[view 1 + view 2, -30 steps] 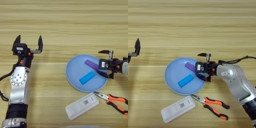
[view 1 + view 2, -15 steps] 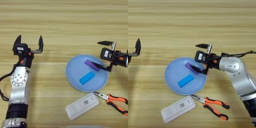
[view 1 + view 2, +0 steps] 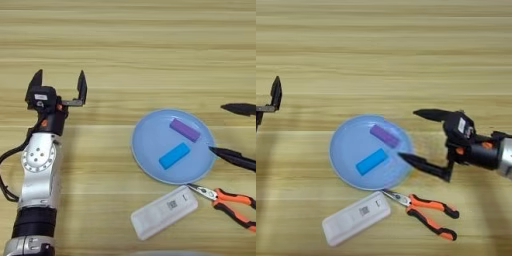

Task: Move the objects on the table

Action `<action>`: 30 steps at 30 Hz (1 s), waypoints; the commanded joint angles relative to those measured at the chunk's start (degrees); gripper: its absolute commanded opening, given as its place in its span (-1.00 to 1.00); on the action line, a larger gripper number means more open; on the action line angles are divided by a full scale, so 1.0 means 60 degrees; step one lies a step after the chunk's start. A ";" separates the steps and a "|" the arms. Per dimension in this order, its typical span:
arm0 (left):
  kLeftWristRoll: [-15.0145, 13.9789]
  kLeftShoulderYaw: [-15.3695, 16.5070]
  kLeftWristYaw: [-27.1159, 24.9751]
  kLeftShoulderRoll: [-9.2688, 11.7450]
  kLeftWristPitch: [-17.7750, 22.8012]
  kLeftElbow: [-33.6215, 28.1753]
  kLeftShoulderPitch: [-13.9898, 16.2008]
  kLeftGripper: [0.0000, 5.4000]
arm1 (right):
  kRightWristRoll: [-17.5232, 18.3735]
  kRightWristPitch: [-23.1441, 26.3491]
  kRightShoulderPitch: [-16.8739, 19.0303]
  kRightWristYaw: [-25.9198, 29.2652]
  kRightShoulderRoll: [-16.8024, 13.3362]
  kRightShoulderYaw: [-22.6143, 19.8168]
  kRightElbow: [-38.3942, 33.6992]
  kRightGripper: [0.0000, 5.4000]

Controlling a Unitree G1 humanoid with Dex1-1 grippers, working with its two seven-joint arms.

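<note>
Robot lab bench: bare wooden table, pliers

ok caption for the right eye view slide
Open right gripper beside a blue plate, pliers and white device below.

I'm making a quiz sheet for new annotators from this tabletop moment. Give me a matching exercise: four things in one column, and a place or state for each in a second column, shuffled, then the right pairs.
Things
1. purple block
2. pliers
3. white device
4. left gripper

Places or states
A. on the table, just below the plate's rim, tip toward it
B. open, far left of the plate, nothing between its fingers
C. lying on the plate, above the blue block
D. flat on the table nearest the camera, label facing up

Pairs: 1-C, 2-A, 3-D, 4-B
</note>
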 commanded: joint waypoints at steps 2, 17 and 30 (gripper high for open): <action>-0.0003 -0.0016 -0.0019 0.0018 0.0139 -0.0035 -0.0078 1.00 | 0.0012 -0.0567 0.1447 0.0663 -0.0503 -0.0525 0.0112 0.99; -0.0008 -0.0004 -0.0010 -0.0006 0.0103 0.0154 -0.0253 1.00 | -0.1460 -0.2563 0.3291 0.0755 -0.0457 -0.0065 0.0953 0.99; -0.0057 0.0021 -0.0052 -0.0009 0.0038 0.0343 -0.0337 1.00 | -0.2861 -0.3430 0.3161 -0.0286 -0.0390 0.0779 0.2058 0.96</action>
